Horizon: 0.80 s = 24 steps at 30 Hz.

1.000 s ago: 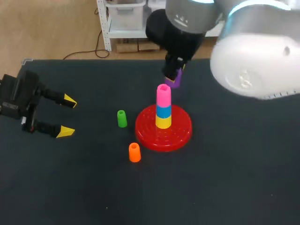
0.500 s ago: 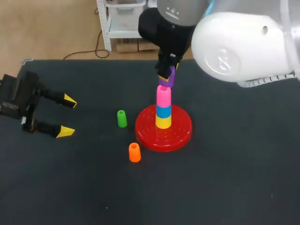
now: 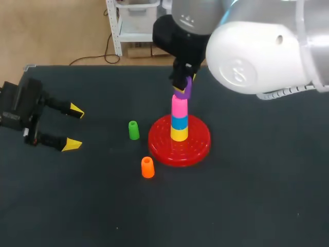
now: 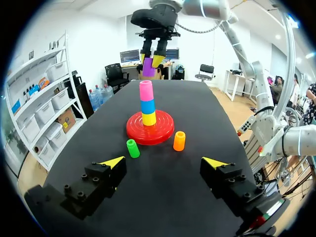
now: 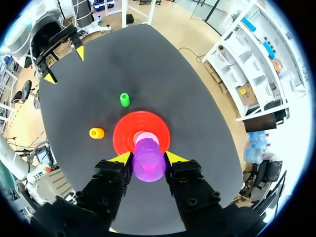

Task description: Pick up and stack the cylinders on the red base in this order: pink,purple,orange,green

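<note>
The red base (image 3: 193, 146) (image 4: 133, 134) (image 5: 123, 138) carries a stack of yellow, blue and pink cylinders, with the pink one (image 3: 179, 107) (image 4: 145, 91) (image 5: 143, 138) on top. My right gripper (image 3: 182, 88) (image 4: 150, 61) (image 5: 146, 159) is shut on the purple cylinder (image 3: 186, 88) (image 4: 148, 69) (image 5: 147, 161), held just above the pink one. The green cylinder (image 3: 133, 130) (image 4: 132, 148) (image 5: 125, 99) and the orange cylinder (image 3: 147, 167) (image 4: 179, 140) (image 5: 97, 133) stand on the table left of the base. My left gripper (image 3: 74, 127) (image 4: 164, 163) rests open at the table's left side, holding nothing.
The black table (image 3: 247, 195) shows bare cloth to the right of the base and along the front. My right arm's large white body (image 3: 257, 51) hangs over the back right of the table.
My right gripper has carried the purple cylinder leftward and slightly downward, from behind the stack to directly over the pink cylinder. The left arm has kept still.
</note>
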Each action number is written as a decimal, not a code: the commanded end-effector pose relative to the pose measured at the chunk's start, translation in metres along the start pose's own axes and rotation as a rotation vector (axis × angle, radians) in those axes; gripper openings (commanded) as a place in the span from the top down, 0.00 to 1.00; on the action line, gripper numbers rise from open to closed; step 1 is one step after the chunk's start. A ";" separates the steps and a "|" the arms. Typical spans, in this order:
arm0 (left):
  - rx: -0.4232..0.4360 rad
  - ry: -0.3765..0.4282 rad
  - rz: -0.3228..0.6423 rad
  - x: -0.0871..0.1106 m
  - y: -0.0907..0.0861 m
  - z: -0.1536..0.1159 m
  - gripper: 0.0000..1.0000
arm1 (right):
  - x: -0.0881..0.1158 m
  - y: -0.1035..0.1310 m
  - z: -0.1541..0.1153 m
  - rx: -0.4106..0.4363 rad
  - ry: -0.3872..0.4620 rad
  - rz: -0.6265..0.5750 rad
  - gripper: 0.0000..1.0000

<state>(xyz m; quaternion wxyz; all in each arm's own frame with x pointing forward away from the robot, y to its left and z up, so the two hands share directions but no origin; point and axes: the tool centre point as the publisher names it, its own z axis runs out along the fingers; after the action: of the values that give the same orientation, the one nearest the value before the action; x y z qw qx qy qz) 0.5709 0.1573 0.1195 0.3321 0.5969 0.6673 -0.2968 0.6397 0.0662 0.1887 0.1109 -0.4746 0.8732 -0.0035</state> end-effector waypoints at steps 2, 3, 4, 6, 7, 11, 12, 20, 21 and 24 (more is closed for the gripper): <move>-0.003 -0.004 0.003 0.001 -0.001 0.000 0.00 | -0.005 -0.002 0.006 -0.005 0.005 0.003 1.00; -0.003 -0.004 0.003 0.001 -0.001 0.000 0.00 | -0.006 -0.003 0.008 -0.007 0.005 0.006 1.00; -0.003 -0.004 0.003 0.001 -0.001 0.000 0.00 | -0.006 -0.003 0.009 -0.007 0.006 0.009 1.00; -0.003 -0.004 0.003 0.001 -0.001 0.000 0.00 | -0.007 -0.005 0.010 -0.008 0.008 0.018 1.00; -0.003 -0.004 0.003 0.001 -0.001 0.000 0.00 | -0.007 -0.005 0.011 -0.009 0.008 0.020 1.00; -0.003 -0.004 0.003 0.001 -0.001 0.000 0.00 | -0.009 -0.008 0.013 -0.008 0.014 0.024 1.00; -0.003 -0.004 0.003 0.001 -0.001 0.000 0.00 | -0.009 -0.008 0.014 -0.008 0.019 0.023 1.00; -0.003 -0.004 0.003 0.001 -0.001 0.000 0.00 | -0.011 -0.011 0.016 -0.011 0.031 0.021 1.00; -0.003 -0.004 0.003 0.001 -0.001 0.000 0.00 | -0.011 -0.010 0.016 -0.012 0.030 0.021 1.00; -0.003 -0.004 0.003 0.001 -0.001 0.000 0.00 | -0.011 -0.009 0.015 -0.016 0.027 0.019 1.00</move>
<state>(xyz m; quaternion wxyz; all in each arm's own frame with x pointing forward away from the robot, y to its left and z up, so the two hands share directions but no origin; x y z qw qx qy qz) 0.5709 0.1573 0.1195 0.3321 0.5969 0.6673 -0.2968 0.6561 0.0719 0.1764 0.0964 -0.4668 0.8791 -0.0030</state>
